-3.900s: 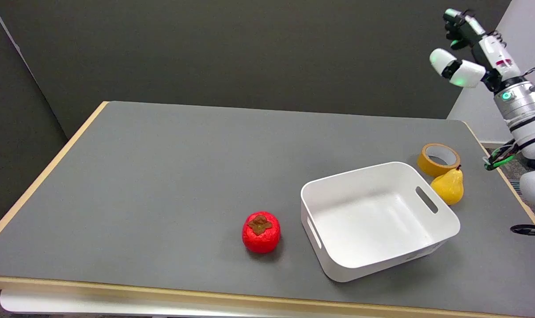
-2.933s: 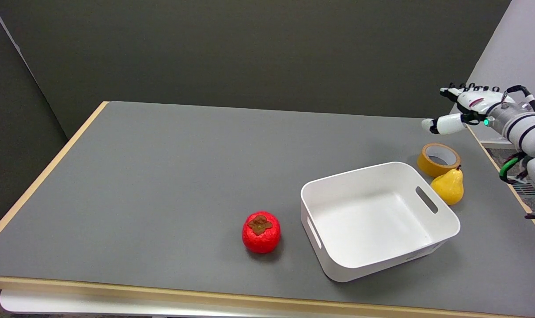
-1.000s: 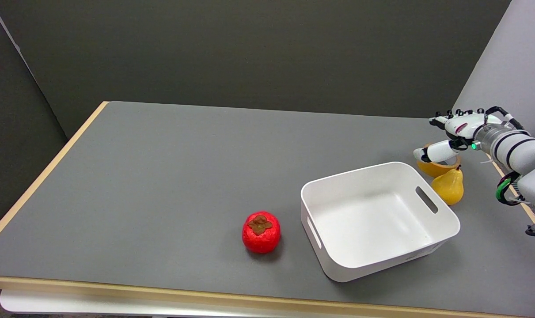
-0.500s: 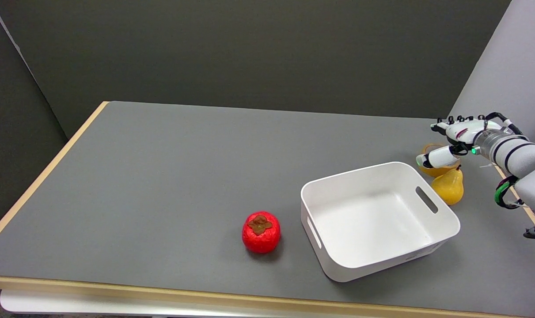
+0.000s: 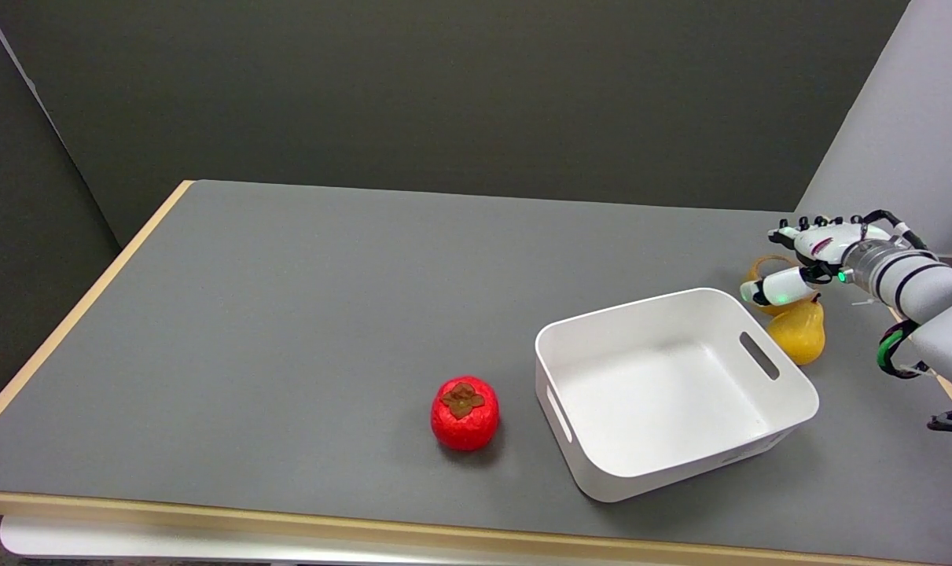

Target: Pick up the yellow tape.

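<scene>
Covering yellow tape (image 5: 761, 271): right hand (image 5: 806, 255)

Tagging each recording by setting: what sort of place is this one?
Probably a lab test bench: a bare grey table with a wood-coloured edge, plain dark partition walls, and props only, such as a red toy persimmon and an empty white plastic bin.

We see a grey table (image 5: 303, 314) with a pale wooden edge. On it lie a red persimmon (image 5: 464, 413) near the front, a white bin (image 5: 782, 393) to its right, and, far right, a yellow pear (image 5: 799, 334) beside the yellow tape (image 5: 759, 271).
</scene>
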You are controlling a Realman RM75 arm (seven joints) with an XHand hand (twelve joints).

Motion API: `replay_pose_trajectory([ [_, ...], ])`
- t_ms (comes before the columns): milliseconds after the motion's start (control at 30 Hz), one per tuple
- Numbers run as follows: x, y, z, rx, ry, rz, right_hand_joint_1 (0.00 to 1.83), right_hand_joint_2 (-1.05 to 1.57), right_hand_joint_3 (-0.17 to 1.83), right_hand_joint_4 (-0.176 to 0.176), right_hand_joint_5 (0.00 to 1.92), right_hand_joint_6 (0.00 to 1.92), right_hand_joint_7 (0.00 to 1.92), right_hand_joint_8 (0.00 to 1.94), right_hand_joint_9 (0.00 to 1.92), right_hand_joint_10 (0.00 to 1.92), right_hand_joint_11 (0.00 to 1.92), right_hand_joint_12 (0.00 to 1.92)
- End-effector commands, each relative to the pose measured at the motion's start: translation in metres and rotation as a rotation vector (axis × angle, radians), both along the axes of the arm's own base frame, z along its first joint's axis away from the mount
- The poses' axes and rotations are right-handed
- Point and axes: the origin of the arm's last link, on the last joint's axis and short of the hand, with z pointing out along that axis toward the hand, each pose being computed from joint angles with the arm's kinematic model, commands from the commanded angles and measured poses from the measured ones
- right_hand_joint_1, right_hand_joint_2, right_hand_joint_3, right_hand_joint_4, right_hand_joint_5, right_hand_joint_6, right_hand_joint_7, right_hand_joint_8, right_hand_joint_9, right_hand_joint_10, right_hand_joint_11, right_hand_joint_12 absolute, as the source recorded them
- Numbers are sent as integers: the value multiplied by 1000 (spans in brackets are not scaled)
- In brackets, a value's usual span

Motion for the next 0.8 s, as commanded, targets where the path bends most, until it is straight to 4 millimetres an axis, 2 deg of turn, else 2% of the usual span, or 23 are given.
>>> replay_pose_trajectory([
  [33, -22, 5, 26, -81, -40, 4, 198, 479, 880, 46, 7, 218, 53, 230, 35, 564, 54, 1215],
  [267, -29, 5, 27, -90, -55, 7, 209, 486, 881, 46, 11, 217, 56, 229, 37, 566, 53, 1222],
  [533, -27, 2, 24, -70, -54, 24, 211, 485, 882, 46, 15, 214, 59, 229, 39, 568, 54, 1224],
  [800, -27, -4, 17, -34, -52, 37, 369, 547, 898, 43, 54, 245, 148, 270, 117, 619, 100, 1303],
])
